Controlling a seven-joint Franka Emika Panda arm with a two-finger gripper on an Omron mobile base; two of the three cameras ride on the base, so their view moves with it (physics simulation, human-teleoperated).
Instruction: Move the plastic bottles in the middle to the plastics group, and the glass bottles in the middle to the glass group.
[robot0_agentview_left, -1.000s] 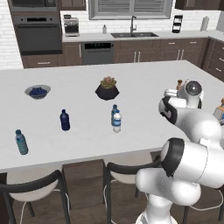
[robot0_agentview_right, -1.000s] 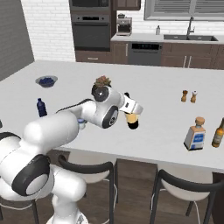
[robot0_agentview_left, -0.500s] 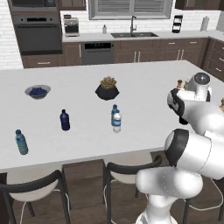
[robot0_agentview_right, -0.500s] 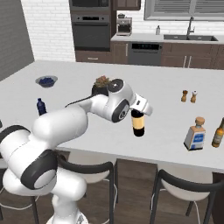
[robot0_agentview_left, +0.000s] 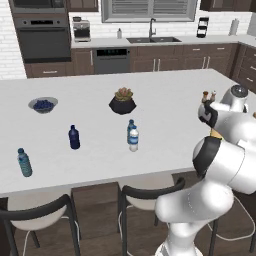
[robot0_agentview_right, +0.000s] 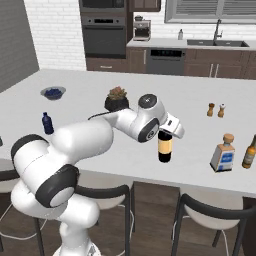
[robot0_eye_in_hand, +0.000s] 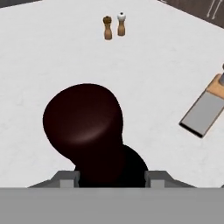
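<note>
So the gripper (robot0_agentview_right: 167, 131) is clamped on the neck of the wine bottle (robot0_agentview_right: 164, 147), holding it upright near the front edge of the counter (robot0_agentview_right: 200, 135). The squat bottle with the pale label (robot0_agentview_right: 223, 153) and an amber bottle (robot0_agentview_right: 249, 151) stand toward the front right corner, well apart from it. The white-label bottle (robot0_agentview_left: 133, 139) and a blue one (robot0_agentview_left: 130, 129) stand touching mid-counter, with the blue-label water bottle (robot0_agentview_left: 23, 162) near the front left corner.
</note>
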